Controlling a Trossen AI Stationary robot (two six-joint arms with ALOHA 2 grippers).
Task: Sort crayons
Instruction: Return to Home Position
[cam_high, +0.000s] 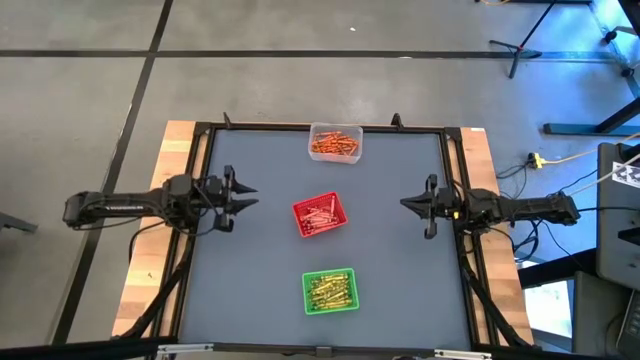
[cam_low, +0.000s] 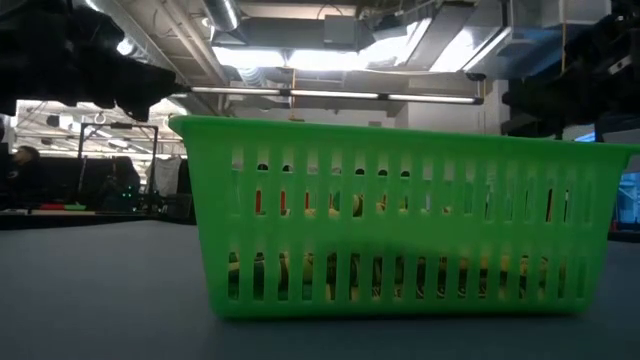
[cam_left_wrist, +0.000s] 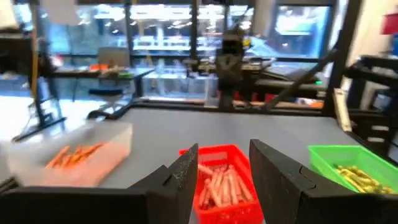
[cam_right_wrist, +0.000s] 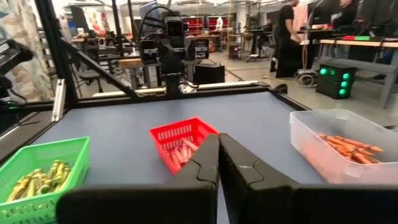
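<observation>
Three trays stand in a line down the middle of the grey table. The clear tray (cam_high: 335, 143) at the far edge holds orange crayons (cam_right_wrist: 348, 147). The red tray (cam_high: 320, 215) in the centre holds pink crayons (cam_left_wrist: 221, 186). The green tray (cam_high: 330, 291) near the front holds yellow-green crayons (cam_right_wrist: 34, 180). My left gripper (cam_high: 248, 192) hovers at the table's left edge, pointing level toward the red tray, open and holding nothing (cam_left_wrist: 224, 177). My right gripper (cam_high: 405, 204) hovers at the right edge, pointing level toward the red tray, shut and holding nothing (cam_right_wrist: 219, 155).
A black frame (cam_high: 450, 135) rims the grey table top, with wooden boards outside it on both sides. Bare table lies between each gripper and the trays. In the low view the green tray (cam_low: 400, 215) fills the foreground. People stand in the room beyond the table.
</observation>
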